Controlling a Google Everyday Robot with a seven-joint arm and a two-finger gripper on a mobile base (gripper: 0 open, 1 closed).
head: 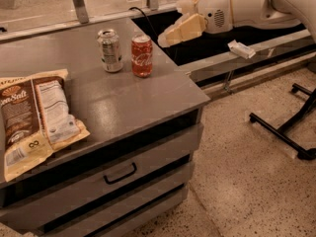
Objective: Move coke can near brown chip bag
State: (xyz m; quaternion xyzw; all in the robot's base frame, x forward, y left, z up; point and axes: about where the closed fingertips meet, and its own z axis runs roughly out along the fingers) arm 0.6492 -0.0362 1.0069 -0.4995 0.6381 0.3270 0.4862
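The red coke can (141, 55) stands upright near the back right of the grey cabinet top (118, 102). A silver-grey can (109, 50) stands just left of it. The brown chip bag (30, 120) lies flat at the left edge, label side up. My gripper (165, 40) hangs to the right of the coke can, about level with its top, a short gap away and past the cabinet's right edge. It holds nothing.
A cabinet drawer with a black handle (120, 174) is below the top. A dark recessed surface (217, 41) with a small white object (241, 49) on the grey rail in front of it lies behind my arm. A black stand's legs (284, 132) rest on the speckled floor at the right.
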